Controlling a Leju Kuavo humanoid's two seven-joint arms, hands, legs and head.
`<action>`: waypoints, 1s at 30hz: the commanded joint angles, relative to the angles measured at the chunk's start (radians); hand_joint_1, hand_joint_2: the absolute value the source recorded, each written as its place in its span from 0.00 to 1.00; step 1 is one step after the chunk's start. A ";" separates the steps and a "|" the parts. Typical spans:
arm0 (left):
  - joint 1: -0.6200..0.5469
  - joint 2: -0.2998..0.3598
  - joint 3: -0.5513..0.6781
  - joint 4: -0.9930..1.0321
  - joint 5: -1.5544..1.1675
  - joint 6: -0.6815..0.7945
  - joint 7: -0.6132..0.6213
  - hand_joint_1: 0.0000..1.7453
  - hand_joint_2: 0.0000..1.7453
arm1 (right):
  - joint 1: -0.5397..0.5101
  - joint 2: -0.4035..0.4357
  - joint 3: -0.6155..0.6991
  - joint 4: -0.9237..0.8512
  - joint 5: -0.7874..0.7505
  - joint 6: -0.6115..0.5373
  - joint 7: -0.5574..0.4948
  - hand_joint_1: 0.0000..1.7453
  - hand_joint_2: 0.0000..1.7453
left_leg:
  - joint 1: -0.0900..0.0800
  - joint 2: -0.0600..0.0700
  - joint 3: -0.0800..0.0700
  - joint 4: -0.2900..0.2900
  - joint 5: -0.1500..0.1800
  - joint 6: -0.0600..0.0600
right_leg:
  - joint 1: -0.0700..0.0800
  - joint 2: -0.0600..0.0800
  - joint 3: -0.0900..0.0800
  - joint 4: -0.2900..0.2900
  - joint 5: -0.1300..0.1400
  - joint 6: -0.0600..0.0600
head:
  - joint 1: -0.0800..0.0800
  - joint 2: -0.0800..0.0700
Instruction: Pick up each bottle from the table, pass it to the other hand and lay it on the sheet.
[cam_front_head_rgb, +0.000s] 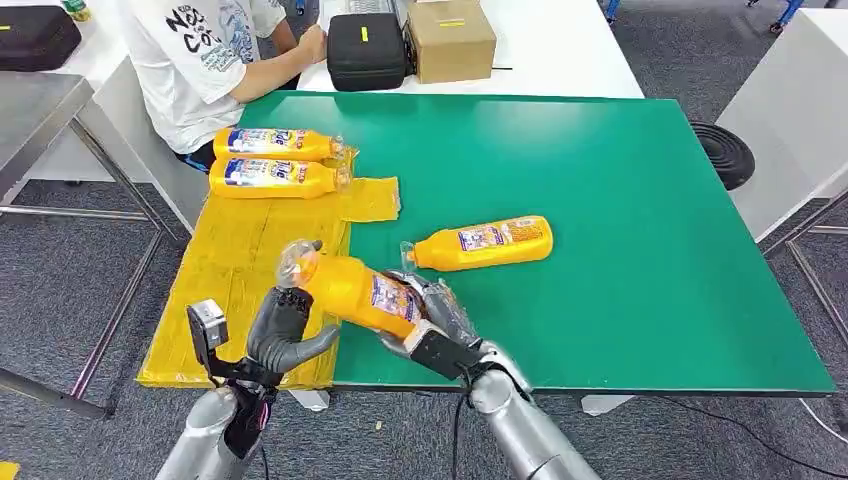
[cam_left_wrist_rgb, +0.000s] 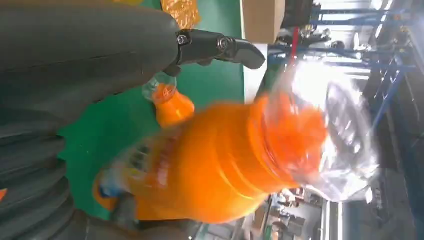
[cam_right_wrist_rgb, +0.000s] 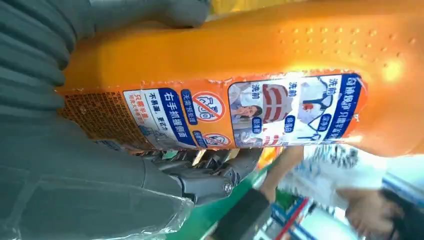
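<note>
My right hand (cam_front_head_rgb: 435, 322) grips an orange bottle (cam_front_head_rgb: 365, 293) by its lower body above the table's near edge, its plastic-wrapped cap (cam_front_head_rgb: 295, 262) pointing toward the yellow sheet (cam_front_head_rgb: 230, 290). In the right wrist view the bottle's label (cam_right_wrist_rgb: 240, 117) lies against the fingers (cam_right_wrist_rgb: 210, 177). My left hand (cam_front_head_rgb: 285, 330) sits just under the neck end, fingers apart and not closed on the bottle; the left wrist view has the bottle (cam_left_wrist_rgb: 225, 165) close ahead of a raised finger (cam_left_wrist_rgb: 220, 47). A second bottle (cam_front_head_rgb: 485, 243) lies on the green table (cam_front_head_rgb: 620, 220). Two bottles (cam_front_head_rgb: 275, 143) (cam_front_head_rgb: 270, 178) lie on the sheet's far end.
A person in a white shirt (cam_front_head_rgb: 205, 55) sits at the table's far left corner. A black case (cam_front_head_rgb: 365, 50) and a cardboard box (cam_front_head_rgb: 450, 38) stand on the white table behind. A black round stool (cam_front_head_rgb: 725, 152) is off the right edge.
</note>
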 joint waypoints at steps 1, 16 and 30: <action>-0.072 0.006 -0.049 0.108 0.008 -0.009 0.010 0.00 1.00 | -0.078 0.046 0.103 0.163 0.026 0.008 0.024 1.00 1.00 | 0.000 0.001 0.005 -0.001 -0.001 0.000 | 0.001 0.000 0.005 -0.001 -0.001 -0.003 | 0.000 0.000; -0.058 0.006 -0.036 0.089 0.072 -0.049 0.006 0.00 1.00 | -0.098 0.052 0.134 0.226 0.042 0.035 0.043 1.00 1.00 | 0.000 0.001 0.004 -0.001 -0.001 0.000 | 0.001 0.000 0.004 -0.001 -0.001 -0.002 | 0.000 0.000; -0.052 0.023 -0.050 0.068 0.143 -0.159 -0.027 1.00 1.00 | -0.121 0.052 0.135 0.281 0.042 0.047 0.032 1.00 1.00 | 0.000 0.000 0.004 -0.001 -0.001 0.000 | 0.001 -0.001 0.004 -0.001 -0.001 -0.003 | 0.000 0.000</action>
